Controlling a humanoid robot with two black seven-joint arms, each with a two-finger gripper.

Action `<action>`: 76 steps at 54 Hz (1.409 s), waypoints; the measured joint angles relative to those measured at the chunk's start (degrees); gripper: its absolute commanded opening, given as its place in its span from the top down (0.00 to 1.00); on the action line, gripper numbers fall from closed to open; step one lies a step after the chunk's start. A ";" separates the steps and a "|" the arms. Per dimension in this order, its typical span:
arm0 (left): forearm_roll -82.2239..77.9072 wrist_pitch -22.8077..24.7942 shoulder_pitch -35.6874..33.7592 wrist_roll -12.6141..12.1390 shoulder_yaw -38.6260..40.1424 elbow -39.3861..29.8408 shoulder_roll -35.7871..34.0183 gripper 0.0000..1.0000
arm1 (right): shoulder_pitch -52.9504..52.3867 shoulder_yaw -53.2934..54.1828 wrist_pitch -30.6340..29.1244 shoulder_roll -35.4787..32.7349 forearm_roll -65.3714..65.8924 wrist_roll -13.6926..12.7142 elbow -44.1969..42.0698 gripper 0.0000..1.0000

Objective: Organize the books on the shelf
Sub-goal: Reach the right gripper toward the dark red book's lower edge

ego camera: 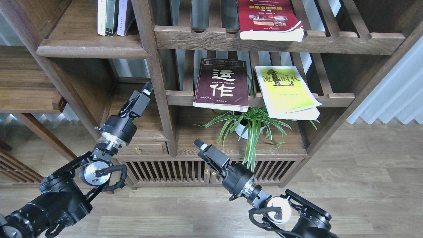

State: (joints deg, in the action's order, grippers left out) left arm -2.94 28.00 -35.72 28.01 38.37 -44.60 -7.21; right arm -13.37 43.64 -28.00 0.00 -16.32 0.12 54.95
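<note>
- Head view: my left gripper (147, 88) sits at about 9 o'clock of the frame, raised in front of the bookcase upright (155, 76). It holds nothing. I cannot tell whether its jaws are parted; the fingers read as one dark block.
- My right gripper (199, 144) sits near 6 o'clock, low in front of the cabinet top (205, 145). It holds nothing, and its jaw state also cannot be told.
- The dark brown book (222, 84) lies flat on the lower slatted shelf (333, 99), at 12 o'clock from my right gripper, its near edge overhanging the front rail.
- The yellow-green book (286, 91) lies at 3 o'clock of the brown one, apart from it, skewed and also overhanging the rail.
- The red book (269, 19) lies on the upper slatted shelf (205, 38), at 12 o'clock of the frame.
- The solid flat shelf (89, 44) is at 10 o'clock; three upright books (114, 16) stand on it.
- A potted plant (249, 124) stands below the two lower books.
</note>
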 measured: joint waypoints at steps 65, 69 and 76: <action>-0.14 0.00 1.57 -0.01 -0.93 -3.93 2.30 0.00 | -6.57 -2.51 12.30 0.00 -8.35 12.04 0.18 0.01; -0.14 0.00 1.57 -0.01 -0.93 -3.92 2.30 0.00 | -7.63 -2.51 13.38 0.00 -9.25 12.03 -0.14 0.01; -0.13 0.00 1.60 -0.01 -0.91 -3.86 2.30 0.00 | -9.84 -2.51 15.00 0.01 -10.73 12.00 -1.19 0.01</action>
State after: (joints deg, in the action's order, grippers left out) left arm -3.07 28.00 -34.13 28.00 37.46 -48.46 -4.91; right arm -23.21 41.14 -13.00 0.00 -27.05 12.13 53.76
